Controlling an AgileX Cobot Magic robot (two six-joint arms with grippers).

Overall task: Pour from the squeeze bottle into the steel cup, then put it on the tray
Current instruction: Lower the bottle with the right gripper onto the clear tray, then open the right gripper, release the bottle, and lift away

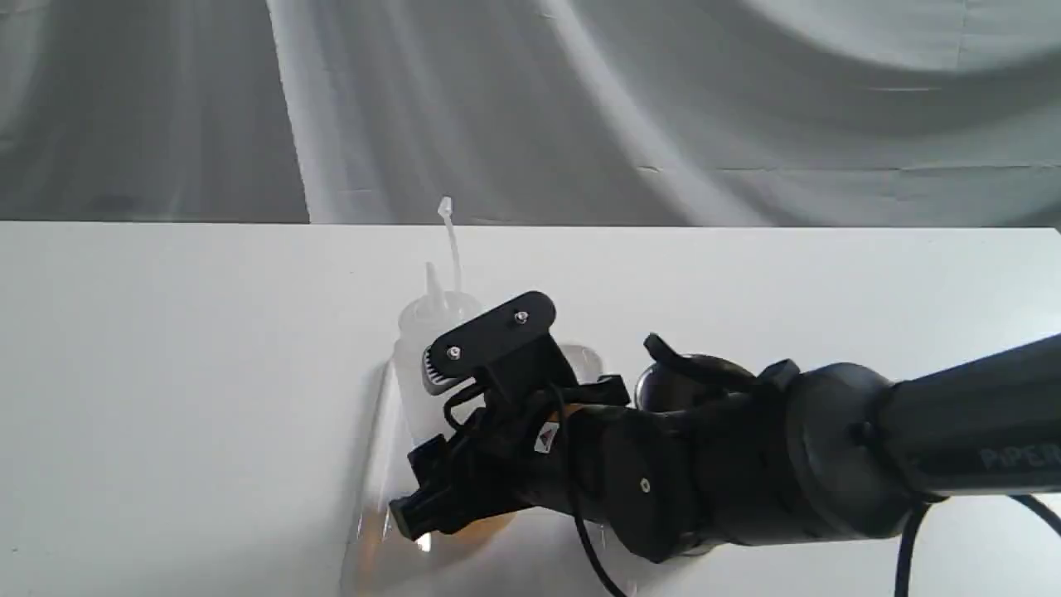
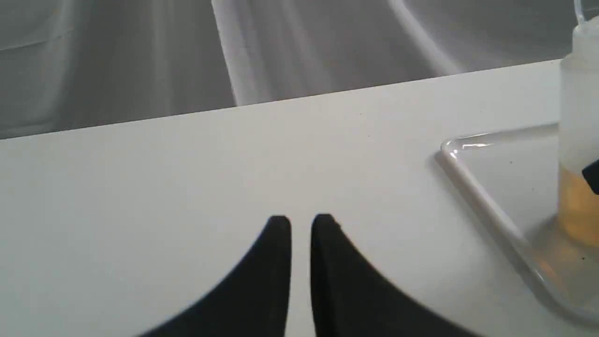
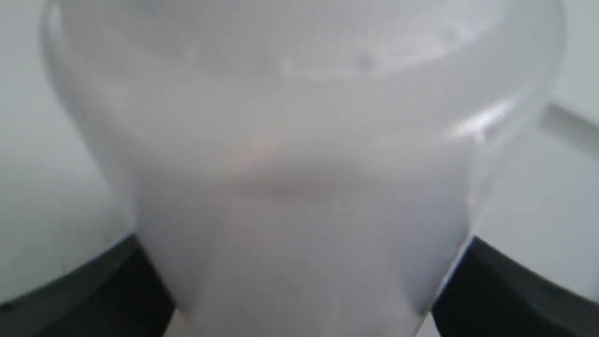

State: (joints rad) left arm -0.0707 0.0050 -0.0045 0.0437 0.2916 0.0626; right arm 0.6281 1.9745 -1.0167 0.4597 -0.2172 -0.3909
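Observation:
The squeeze bottle (image 1: 419,365) stands upright on the clear tray (image 1: 369,506), nozzle up, strap rising above it, and amber liquid low inside. My right gripper (image 1: 439,473) reaches in from the right and is open around the bottle's lower body. In the right wrist view the bottle (image 3: 299,154) fills the space between the two black fingers (image 3: 89,295). The steel cup (image 1: 663,385) stands just right of the bottle, mostly hidden behind the right arm. My left gripper (image 2: 302,224) hovers shut and empty over bare table, left of the tray (image 2: 482,196) and the bottle (image 2: 578,121).
The white table (image 1: 166,373) runs wide to the left and back, ending at a grey draped cloth (image 1: 580,108). The right arm's thick wrist and cable (image 1: 746,464) lie low over the front right of the table.

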